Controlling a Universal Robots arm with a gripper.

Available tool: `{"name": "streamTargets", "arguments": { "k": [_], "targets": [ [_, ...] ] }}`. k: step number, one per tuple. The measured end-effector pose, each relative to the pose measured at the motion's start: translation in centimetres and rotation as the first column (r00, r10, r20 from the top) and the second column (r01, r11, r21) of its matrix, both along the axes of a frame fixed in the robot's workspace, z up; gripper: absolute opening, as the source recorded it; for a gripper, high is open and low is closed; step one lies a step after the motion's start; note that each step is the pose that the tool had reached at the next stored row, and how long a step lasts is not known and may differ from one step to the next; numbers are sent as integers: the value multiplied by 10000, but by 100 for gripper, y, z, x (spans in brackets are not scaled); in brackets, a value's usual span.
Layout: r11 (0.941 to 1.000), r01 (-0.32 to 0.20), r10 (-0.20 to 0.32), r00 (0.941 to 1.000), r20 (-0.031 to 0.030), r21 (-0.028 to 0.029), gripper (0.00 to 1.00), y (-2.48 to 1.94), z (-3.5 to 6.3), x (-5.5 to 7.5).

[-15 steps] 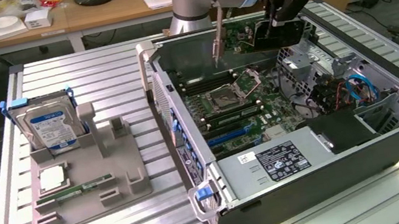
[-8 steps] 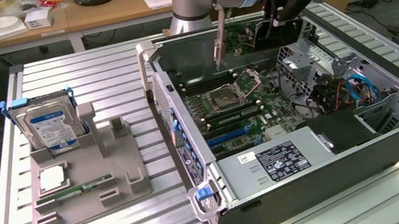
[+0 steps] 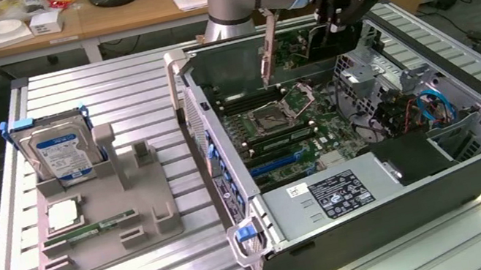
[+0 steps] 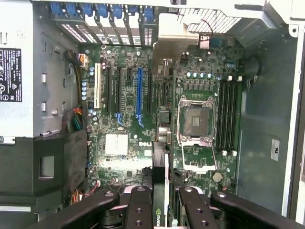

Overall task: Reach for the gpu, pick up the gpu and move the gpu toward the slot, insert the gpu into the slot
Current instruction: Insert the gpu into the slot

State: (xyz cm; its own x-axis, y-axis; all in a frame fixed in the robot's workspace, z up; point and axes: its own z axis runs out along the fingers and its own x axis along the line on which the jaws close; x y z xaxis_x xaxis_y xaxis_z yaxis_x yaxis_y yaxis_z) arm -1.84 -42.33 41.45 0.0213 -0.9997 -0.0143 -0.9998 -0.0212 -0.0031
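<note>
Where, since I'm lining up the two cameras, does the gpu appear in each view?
Exterior view: the gpu is at top centre, held upright in the claw above the open computer case.
Wrist view: the gpu is seen edge-on between the claw's fingers, over the motherboard.
Shared landmark: the silver CPU socket.

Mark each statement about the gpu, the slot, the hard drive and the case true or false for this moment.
1. The pincer grips the gpu. True.
2. The gpu sits in the blue slot. False: the slot is bare; the gpu is up in the pincer.
3. The hard drive lies flat inside the case. False: it stands upright in the grey holder outside the case.
4. The case is open on top. True.
</note>
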Motion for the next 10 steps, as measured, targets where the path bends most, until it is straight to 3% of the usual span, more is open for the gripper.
{"name": "streamTargets", "arguments": {
  "k": [6, 9, 10],
  "targets": [
    [10000, 1, -1, 10000, 1, -1, 26, 0, 0, 0],
    [10000, 0, 0, 10000, 88, 10, 26, 0, -7, -13],
    [10000, -2, 1, 10000, 91, 32, 26, 0, -12, -13]
  ]
}}
